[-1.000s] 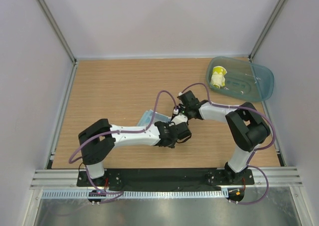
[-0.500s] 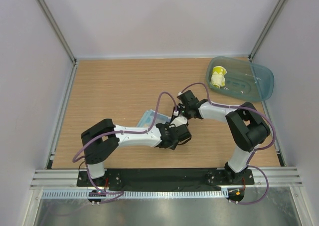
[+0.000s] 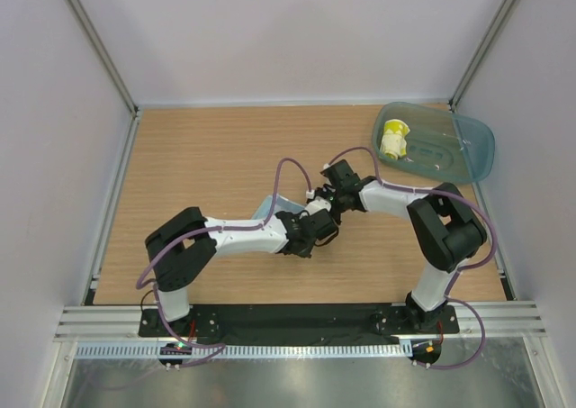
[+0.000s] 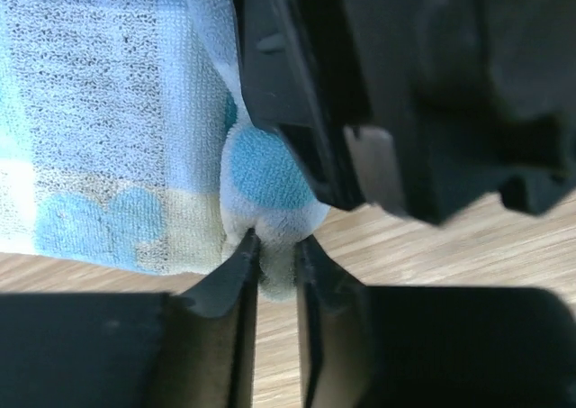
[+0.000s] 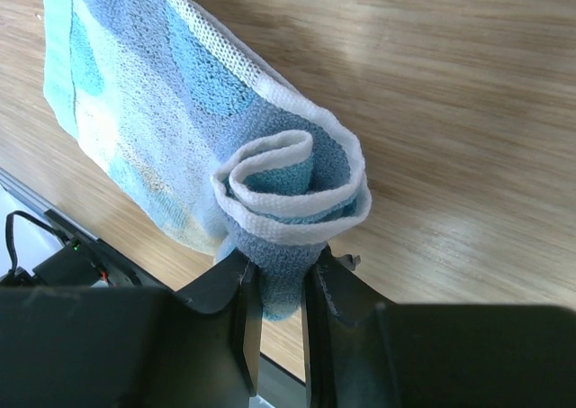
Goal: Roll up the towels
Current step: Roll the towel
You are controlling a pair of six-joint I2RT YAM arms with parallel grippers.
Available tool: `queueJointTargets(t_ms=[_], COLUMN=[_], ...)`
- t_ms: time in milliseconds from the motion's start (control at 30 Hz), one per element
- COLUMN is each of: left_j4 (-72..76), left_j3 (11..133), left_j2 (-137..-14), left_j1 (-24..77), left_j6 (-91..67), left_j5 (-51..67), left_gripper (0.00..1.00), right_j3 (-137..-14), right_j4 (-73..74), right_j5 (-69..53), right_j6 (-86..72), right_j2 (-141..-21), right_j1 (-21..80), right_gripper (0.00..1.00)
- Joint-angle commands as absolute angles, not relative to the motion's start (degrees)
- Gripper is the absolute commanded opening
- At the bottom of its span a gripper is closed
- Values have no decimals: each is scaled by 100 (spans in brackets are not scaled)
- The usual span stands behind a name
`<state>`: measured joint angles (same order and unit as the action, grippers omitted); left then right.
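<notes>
a: what does the blue towel [image 5: 270, 187] look like?
b: light blue and fuzzy, with a white edge. one end is curled into a small tight roll. the rest is loose and flat.
a: where is it?
b: in the middle of the table [image 3: 198, 156]. the yellow towel [image 3: 393, 140] sits rolled up in the tray [image 3: 468, 147], far right.
a: and the arms?
b: both reach low and meet there. the left gripper [image 4: 277, 250] is almost closed, pinching the roll. the right gripper [image 5: 274, 277] squeezes it too.
a: which way does it point?
b: its curly end faces the right wrist camera. the loose part trails left.
</notes>
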<state>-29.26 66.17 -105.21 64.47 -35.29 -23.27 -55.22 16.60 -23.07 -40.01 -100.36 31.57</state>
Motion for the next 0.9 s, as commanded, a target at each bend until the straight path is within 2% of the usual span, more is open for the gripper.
queueJointTargets(t_ms=[0, 233, 333, 367, 433, 867], left_j4=[-2795, -2444, -2347, -2338, -2338, -2347], left_j3=[6354, 6118, 5969, 5950, 5898, 5792], left_j2=[-11118, -10688, -10416, -10328, -10170, -9835], left_j1=[6205, 5986, 5889, 5871, 5836, 5704], left_j6=[-3533, -3340, -3392, -3419, -3489, -3814], left_j5=[-1512, -573, -89, -27, 219, 369], left_gripper=[16, 6, 6, 6, 6, 4], right_j3=[-5686, -5748, -5757, -5757, -5766, -5959], right_j4=[2004, 1995, 2091, 2135, 2214, 2777], right_j5=[-2628, -2637, -2549, -2479, -2400, -1662], right_j6=[-3815, -3718, -3657, -3595, -3534, -3138], right_j2=[-10116, -10283, -10266, -10257, -10248, -10310], right_j1=[3270, 3252, 3173, 3147, 3059, 2444], right_gripper=[14, 22, 32, 40, 44, 49])
